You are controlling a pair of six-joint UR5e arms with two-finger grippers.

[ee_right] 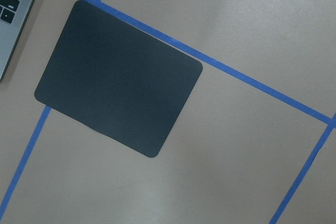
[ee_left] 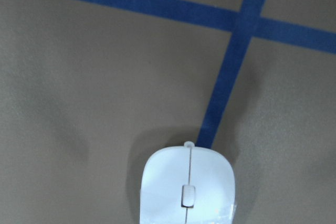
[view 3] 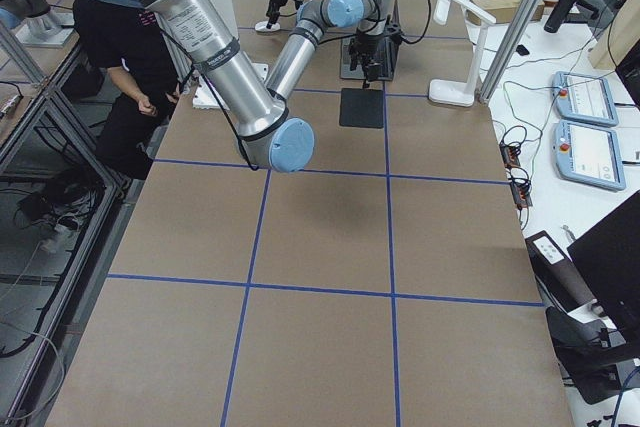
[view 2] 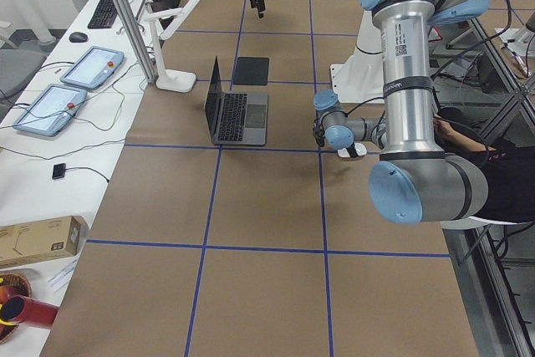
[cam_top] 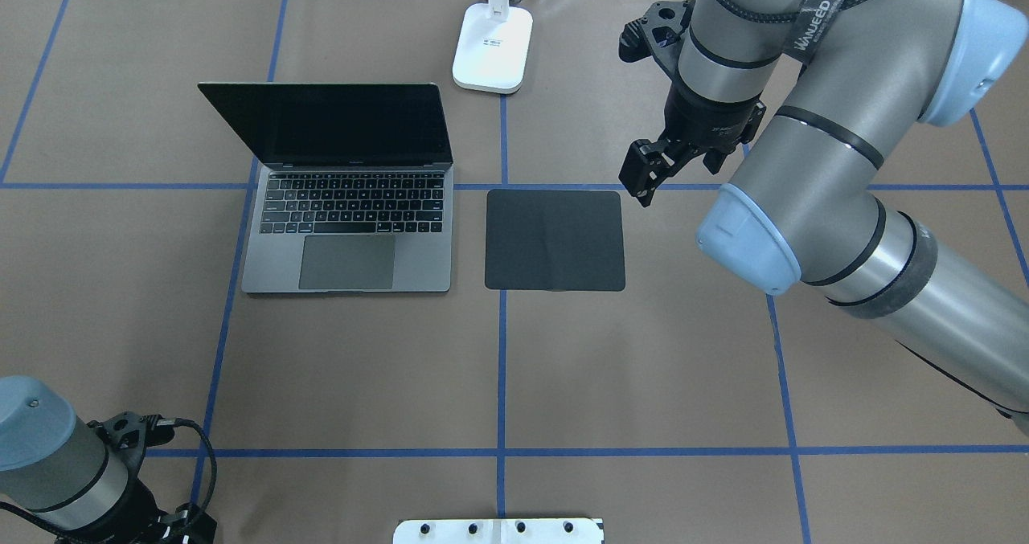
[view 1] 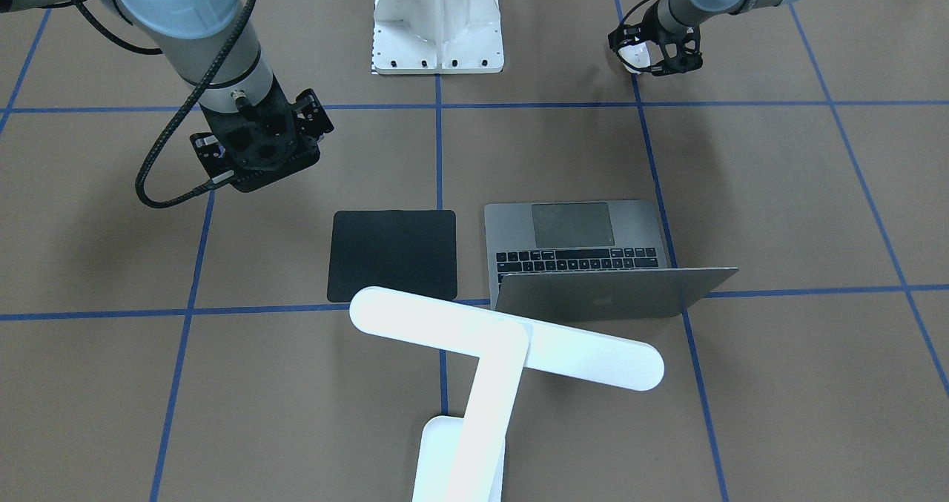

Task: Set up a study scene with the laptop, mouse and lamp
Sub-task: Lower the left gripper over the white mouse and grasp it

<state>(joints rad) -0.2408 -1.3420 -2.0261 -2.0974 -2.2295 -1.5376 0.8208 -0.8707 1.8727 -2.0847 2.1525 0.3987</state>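
Note:
The grey laptop [cam_top: 346, 239] stands open on the table's left half, its apple-logo lid [view 1: 608, 294] facing the far side. Behind it, near the middle, is the white lamp [view 1: 504, 335] on its base [cam_top: 492, 50]. The white mouse [ee_left: 188, 187] lies on a blue tape line near the robot's edge, also seen under the left arm's tip [view 1: 636, 57]. My left gripper [view 1: 656, 53] is right down at the mouse, and I cannot tell whether its fingers grip it. My right gripper [cam_top: 671, 170] hangs open and empty above the far right corner of the black pad [cam_top: 555, 239].
The black square pad [ee_right: 118, 77] lies flat just right of the laptop. A white ribbed pedestal [view 1: 437, 27] stands at the robot's edge in the middle. Operator tablets and a keyboard sit on a side bench [view 2: 92, 64] beyond the lamp.

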